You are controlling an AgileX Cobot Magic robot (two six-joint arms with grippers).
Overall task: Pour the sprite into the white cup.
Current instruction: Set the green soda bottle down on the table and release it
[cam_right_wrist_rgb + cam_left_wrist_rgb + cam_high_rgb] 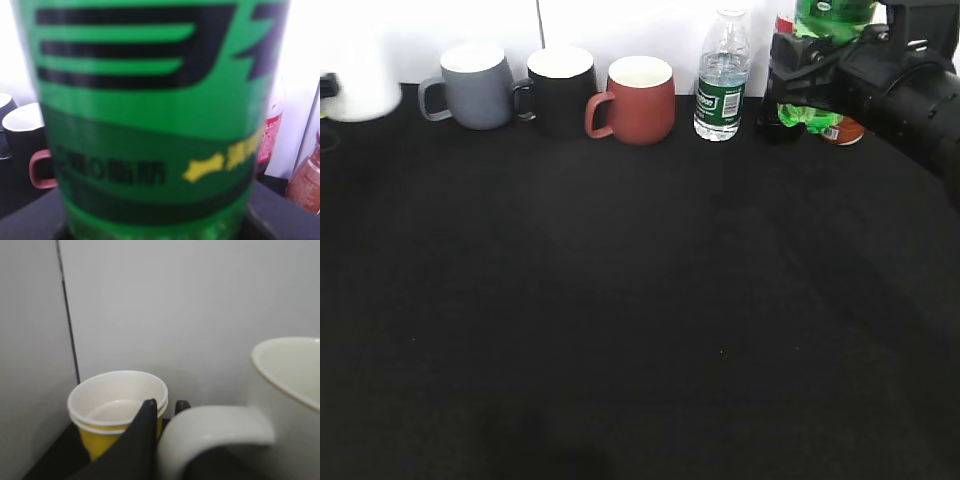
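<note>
The sprite (808, 116), a bright green bottle, is held upright in the air at the back right, and its label fills the right wrist view (150, 100). My right gripper (798, 72) is closed around its middle; its fingers are hidden in the wrist view. The white cup (360, 85) is at the far left edge, blurred. In the left wrist view its loop handle (215, 425) and rim show close up. My left gripper (166, 404) is shut on that handle, with one black finger on each side.
A grey mug (470, 88), a black mug (560, 88), a red mug (638, 100) and a clear water bottle (722, 78) line the back wall. A red-labelled bottle (270, 135) and a brown one (307, 180) stand behind the sprite. Stacked yellow paper cups (117, 410) stand by the white cup.
</note>
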